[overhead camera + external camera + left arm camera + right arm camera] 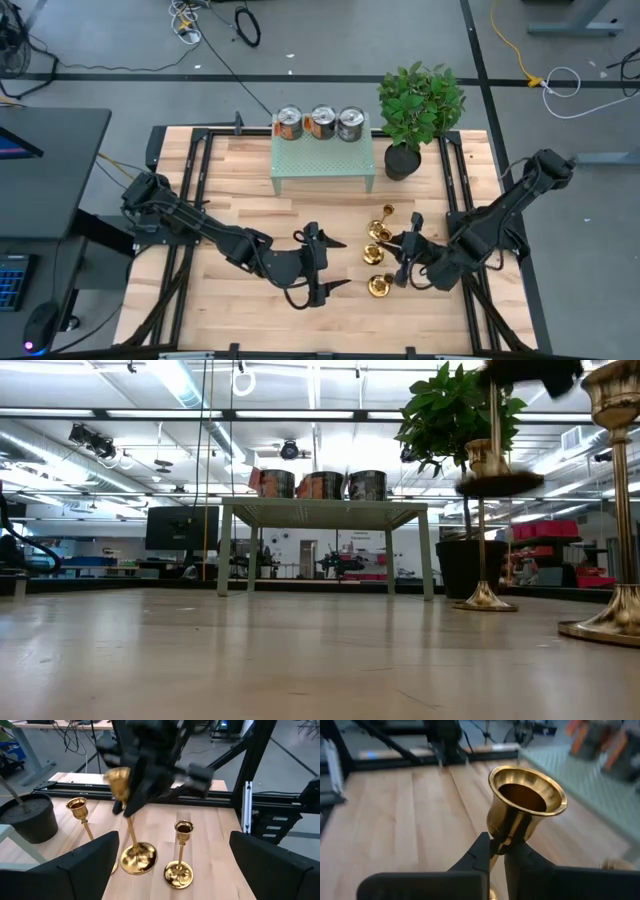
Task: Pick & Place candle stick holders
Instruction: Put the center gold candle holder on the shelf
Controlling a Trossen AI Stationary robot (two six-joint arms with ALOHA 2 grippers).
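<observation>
Three gold candle stick holders stand near my right gripper (405,250). It is shut on the middle one (131,832), whose cup (525,795) fills the right wrist view. The other two stand upright on their round bases, one farther back (77,807) and one nearer (180,855); the nearer one looms at the right of the low view (622,510). My left gripper (335,262) hangs open and empty just left of the group, facing them. My right gripper pinches the held holder's thin stem just under the cup (506,839) between its two fingertips (480,851). The fingers lie across the stem. The holder hangs roughly upright from the fingers, cup just above them, and its round base (137,857) appears lifted off the table.
A pale green stand (322,165) at the far middle carries three tin cans (320,122). A potted plant (418,105) stands to its right, close behind the candle stick holders. Black frame rails (455,190) run along the table's sides. Bare wood lies toward the near left.
</observation>
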